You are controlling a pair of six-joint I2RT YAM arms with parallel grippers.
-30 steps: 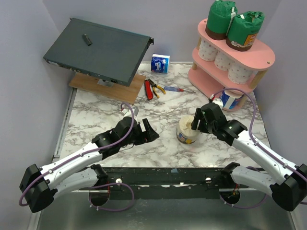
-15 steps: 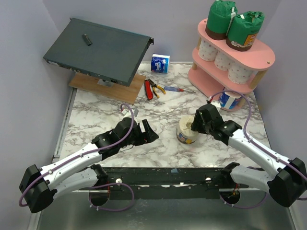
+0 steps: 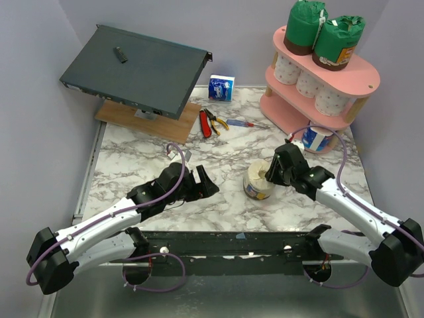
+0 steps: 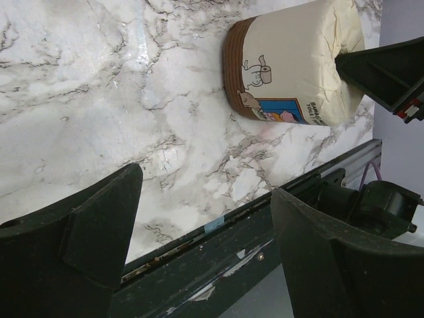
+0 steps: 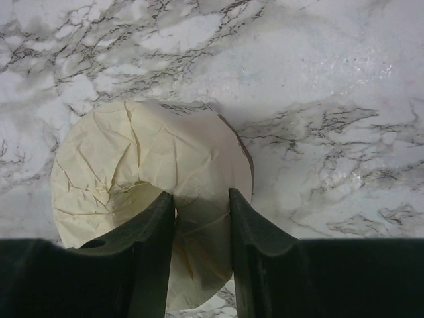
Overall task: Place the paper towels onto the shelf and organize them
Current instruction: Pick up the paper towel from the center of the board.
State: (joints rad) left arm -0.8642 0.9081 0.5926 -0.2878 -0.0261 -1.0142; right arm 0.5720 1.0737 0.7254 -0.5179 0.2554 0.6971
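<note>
One cream-wrapped roll (image 3: 258,180) stands on end on the marble surface (image 3: 225,149), roughly mid-front, well apart from the pink shelf (image 3: 361,76) at the back right. The right claw (image 5: 202,199) is right on it, coming in from the roll's right side. One finger sits in the dimple over the core, the other sits outside the roll, and the two are pinching the roll's wall between them. You can see the wrapper crease up where they bite.

The left claw (image 3: 202,180) is off to the roll's left, not touching it, spread wide with nothing between the fingers, just marble under it.

On the shelf, two green-wrapped rolls (image 3: 305,23) stand on the top board, three white rolls (image 3: 308,83) line the middle tier, and a blue-and-white roll (image 3: 318,139) sits at the bottom.
</note>
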